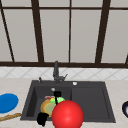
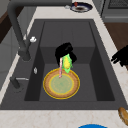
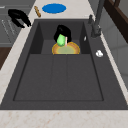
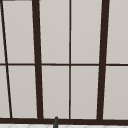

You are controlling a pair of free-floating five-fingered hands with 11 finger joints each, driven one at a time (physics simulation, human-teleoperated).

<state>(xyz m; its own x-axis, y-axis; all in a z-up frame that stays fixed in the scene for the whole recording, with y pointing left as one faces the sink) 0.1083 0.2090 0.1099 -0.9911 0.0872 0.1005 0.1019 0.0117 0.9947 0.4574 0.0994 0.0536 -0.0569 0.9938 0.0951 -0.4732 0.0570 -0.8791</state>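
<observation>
Red and round, a ball [image 1: 67,115] bulks closest to the front camera, before the sink [image 1: 105,100]. Inside the sink's left basin lies a yellow-rimmed plate [image 2: 61,84]. Over the plate's far edge hangs the right hand [image 2: 64,51], its fingers curled round a green-and-yellow brush [image 2: 66,63]; the pale handle slants down from under the fingers onto the plate. Off the sink's front rim floats the left hand [image 2: 122,57], fingers loosely spread, holding nothing.
</observation>
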